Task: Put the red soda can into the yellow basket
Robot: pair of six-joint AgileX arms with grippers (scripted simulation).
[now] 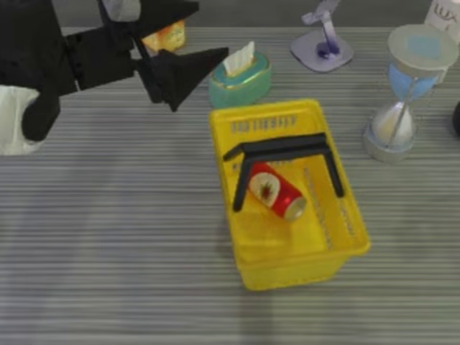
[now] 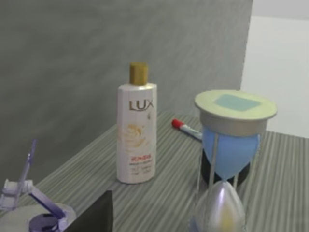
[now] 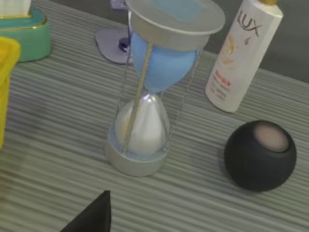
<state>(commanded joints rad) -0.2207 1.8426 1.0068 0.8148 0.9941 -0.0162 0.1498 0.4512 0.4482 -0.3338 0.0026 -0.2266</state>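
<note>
The red soda can (image 1: pixel 275 190) lies on its side inside the yellow basket (image 1: pixel 345 248), under the black handles (image 1: pixel 284 149), silver top toward the front right. My left gripper (image 1: pixel 213 30) hangs open and empty at the back left, clear of the basket's far left corner. In the left wrist view only one dark finger (image 2: pixel 99 216) shows. My right arm is outside the top view. Its wrist view shows one dark finger (image 3: pixel 98 216) off to the side with nothing beside it, and the basket's yellow edge (image 3: pixel 6 82).
A green tissue box (image 1: pixel 241 77) stands just behind the basket. A blue hourglass (image 1: pixel 402 93) is at the right, a purple stand (image 1: pixel 323 43) behind it. A white LUX bottle (image 2: pixel 136 133), a red-capped marker (image 2: pixel 187 129) and a black ball (image 3: pixel 259 155) are at the far right.
</note>
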